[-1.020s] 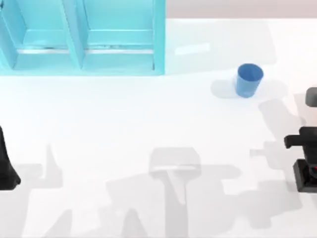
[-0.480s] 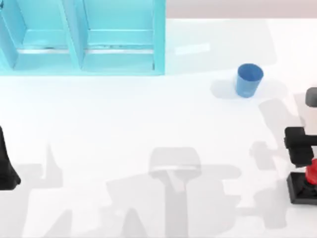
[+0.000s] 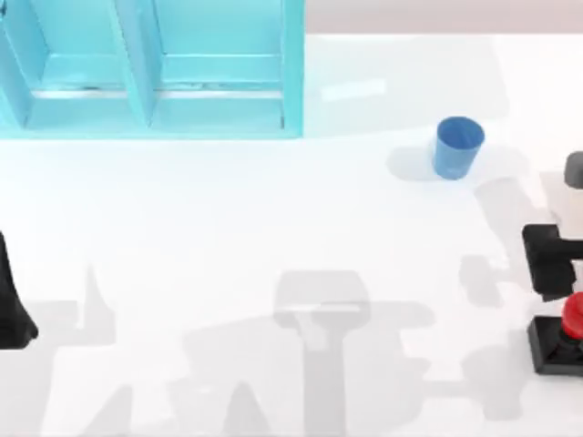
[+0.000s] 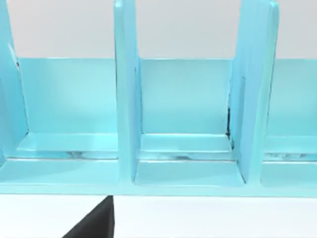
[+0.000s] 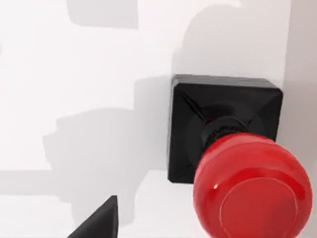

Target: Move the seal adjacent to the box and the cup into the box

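Right now right claw [image 3: 557, 273] hovers just above seal [image 3: 567, 335] at table's right edge; grip state can't tell.

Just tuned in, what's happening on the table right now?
The right gripper is at the table's right edge, just above the seal, which stands upright on the table, not gripped. The cup stands by itself, right of the box, whose compartments hold nothing. The left arm is parked at the left edge. Neither thing is in place yet.

Bright, even light; soft grey arm shadows fall across the table [image 3: 273, 209].
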Robot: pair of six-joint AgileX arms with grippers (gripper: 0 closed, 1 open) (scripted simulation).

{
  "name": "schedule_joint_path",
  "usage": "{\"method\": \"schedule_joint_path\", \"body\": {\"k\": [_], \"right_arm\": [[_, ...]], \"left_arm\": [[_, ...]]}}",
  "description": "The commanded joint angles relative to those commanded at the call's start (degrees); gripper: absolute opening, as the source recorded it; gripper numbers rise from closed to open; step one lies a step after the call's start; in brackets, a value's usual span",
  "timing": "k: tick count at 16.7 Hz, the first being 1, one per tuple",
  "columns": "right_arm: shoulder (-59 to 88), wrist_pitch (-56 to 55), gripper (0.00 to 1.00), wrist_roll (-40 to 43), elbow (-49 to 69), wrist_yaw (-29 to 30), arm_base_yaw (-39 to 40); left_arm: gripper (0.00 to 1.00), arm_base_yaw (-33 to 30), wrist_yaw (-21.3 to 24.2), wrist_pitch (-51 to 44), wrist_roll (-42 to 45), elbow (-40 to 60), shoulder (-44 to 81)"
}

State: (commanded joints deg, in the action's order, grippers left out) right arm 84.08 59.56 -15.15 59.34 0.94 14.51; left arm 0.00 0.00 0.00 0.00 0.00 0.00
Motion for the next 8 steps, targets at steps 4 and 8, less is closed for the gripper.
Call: {"method": "schedule_joint_path", "body": {"k": [4,8], "right_arm": [[0.01,10.20,1.00,-0.10,10.07,-0.12,-0.20],[-0.70,19.46,1.00,0.42,18.80,-0.09,-0.17]], "left_arm": [[1.00,0.00,0.00,0.00,0.00,0.00,0.00],[1.00,0.00,0.00,0.00,0.00,0.00,0.00]]}}
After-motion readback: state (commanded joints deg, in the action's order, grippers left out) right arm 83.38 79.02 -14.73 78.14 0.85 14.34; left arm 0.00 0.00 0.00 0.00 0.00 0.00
